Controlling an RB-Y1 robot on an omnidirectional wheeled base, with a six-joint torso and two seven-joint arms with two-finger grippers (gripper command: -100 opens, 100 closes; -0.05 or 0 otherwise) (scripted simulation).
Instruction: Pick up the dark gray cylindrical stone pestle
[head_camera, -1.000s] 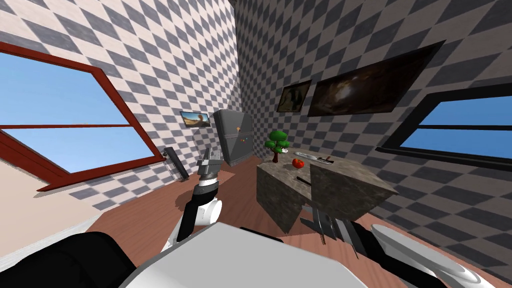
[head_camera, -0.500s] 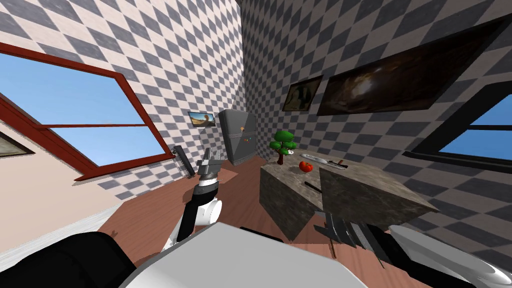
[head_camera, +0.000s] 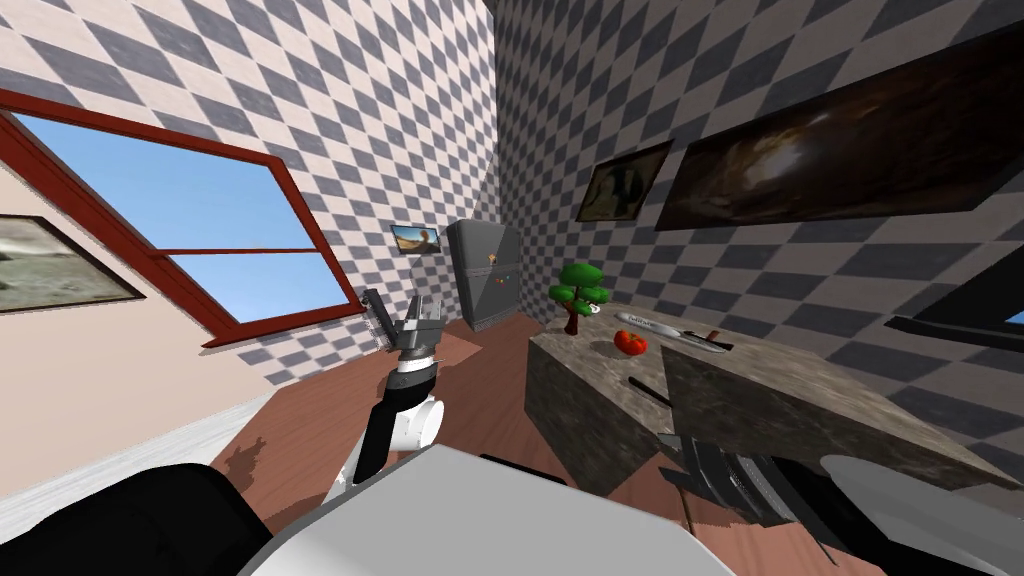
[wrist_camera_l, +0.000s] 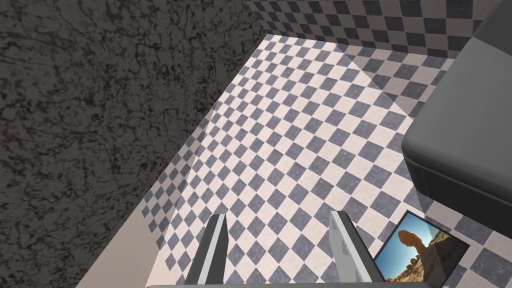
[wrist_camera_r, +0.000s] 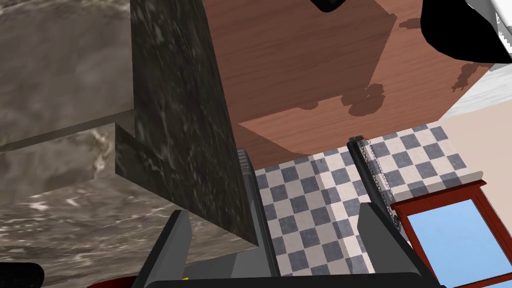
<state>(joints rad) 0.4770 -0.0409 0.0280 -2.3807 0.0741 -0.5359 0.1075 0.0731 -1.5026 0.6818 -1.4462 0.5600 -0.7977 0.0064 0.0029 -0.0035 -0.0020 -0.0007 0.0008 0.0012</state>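
Mottled stone counter (head_camera: 575, 405) (matt), wood-grain floor (head_camera: 300, 430), smooth grey fridge (head_camera: 487, 275)

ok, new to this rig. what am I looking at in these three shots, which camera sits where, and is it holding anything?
It is a simulated robot with two arms, standing in a house. The wide picture comes from a camera on its head, looking down and forward. The other two come from cameras on its hands, each looking along that hand's two thin grey fingers.

The left gripper is raised out in front, with its fingers open and nothing between them. The right gripper sits low beside the stone-patterned counter, also open and empty.

On the counter are a small tree, a red round thing, a long pale blade-like thing and a thin dark rod, the pestle, which it is meant to pick up. Neither gripper is touching it yet.
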